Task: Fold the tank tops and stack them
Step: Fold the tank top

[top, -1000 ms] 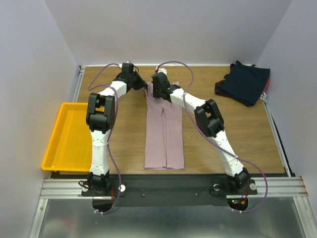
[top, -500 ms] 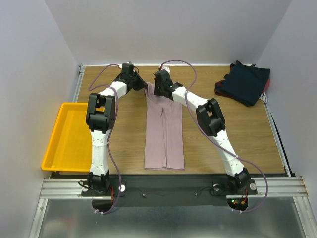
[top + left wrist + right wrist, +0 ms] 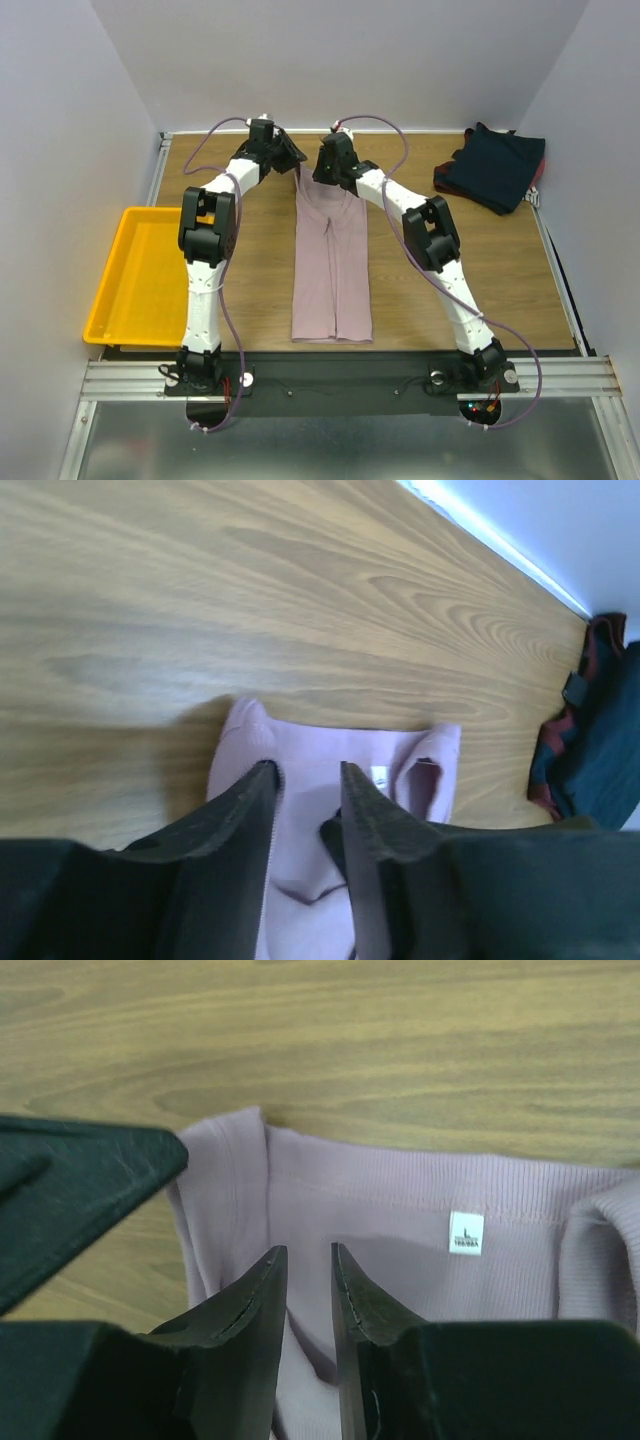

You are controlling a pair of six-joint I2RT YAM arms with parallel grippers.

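The dusty pink ribbed knit tank top (image 3: 332,270) is lying flat in front of me as a long narrow strip, sides folded inward, straps at the far end. The dark navy, maroon-edged tops (image 3: 495,168) are sitting heaped at my far right.

Robot lab test cell, not a home. Plain white panels (image 3: 340,60) box the wood-grain table (image 3: 250,290) at 9, 12 and 3 o'clock. An aluminium extrusion rail (image 3: 340,372) at 6 carries the left arm (image 3: 200,300) and right arm (image 3: 455,295), with loose purple cables (image 3: 228,320) and lit status LEDs (image 3: 478,408). Yellow plastic tray (image 3: 140,280) at 9.
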